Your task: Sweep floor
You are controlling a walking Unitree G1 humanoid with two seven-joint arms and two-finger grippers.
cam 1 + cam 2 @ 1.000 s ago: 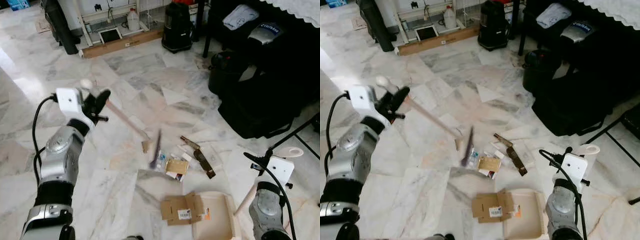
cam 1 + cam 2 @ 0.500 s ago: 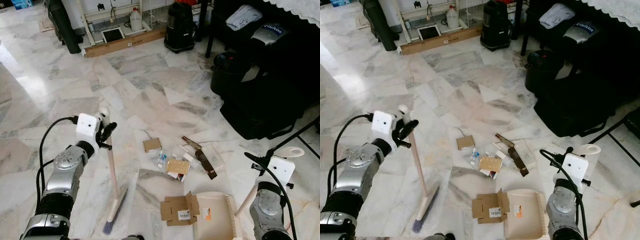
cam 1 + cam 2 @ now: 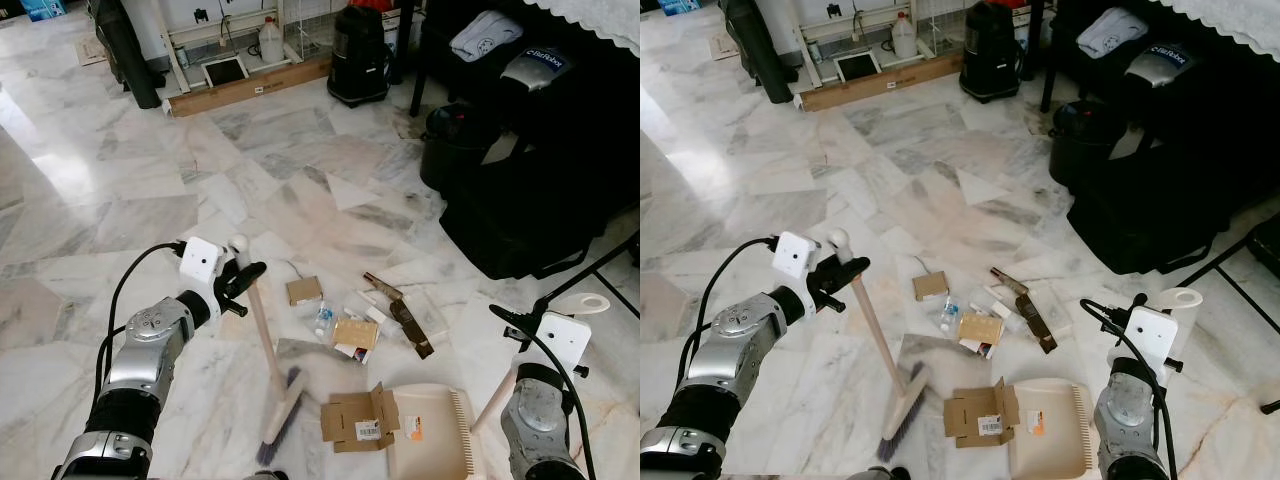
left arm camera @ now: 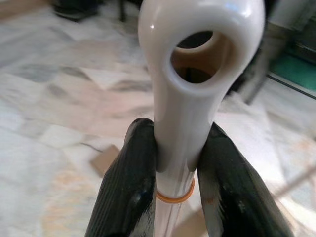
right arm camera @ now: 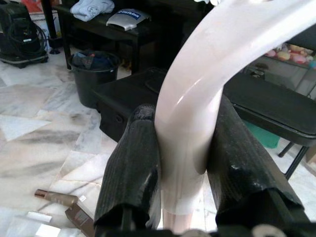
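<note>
The left gripper (image 4: 175, 173) has its fingers (image 4: 128, 187) clenched on the pale handle of the broom (image 3: 268, 350), just below the loop at its top end, with an orange band showing on the shaft between the fingers. In the head views this gripper sits at about nine o'clock, and the broom slants down from it toward six o'clock, its bristle head (image 3: 278, 430) resting on the marble floor (image 3: 120, 200). The right gripper (image 5: 185, 163) is clenched on the curved white handle of the dustpan (image 3: 430, 435), which lies flat on the floor at about five o'clock. A flattened piece of cardboard (image 3: 358, 418) lies partly on the dustpan's left edge, just beside the bristles. Around the centre, a scatter of litter lies together: a small brown box (image 3: 304, 290), a tiny bottle (image 3: 322, 318), a tan packet (image 3: 354, 332) and a dark strap-like strip (image 3: 400, 312). Toward two o'clock stands a black bag (image 3: 520, 210) with a dark bin (image 3: 452, 145) near it; at twelve o'clock, a black vacuum cleaner (image 3: 358, 55).
</note>
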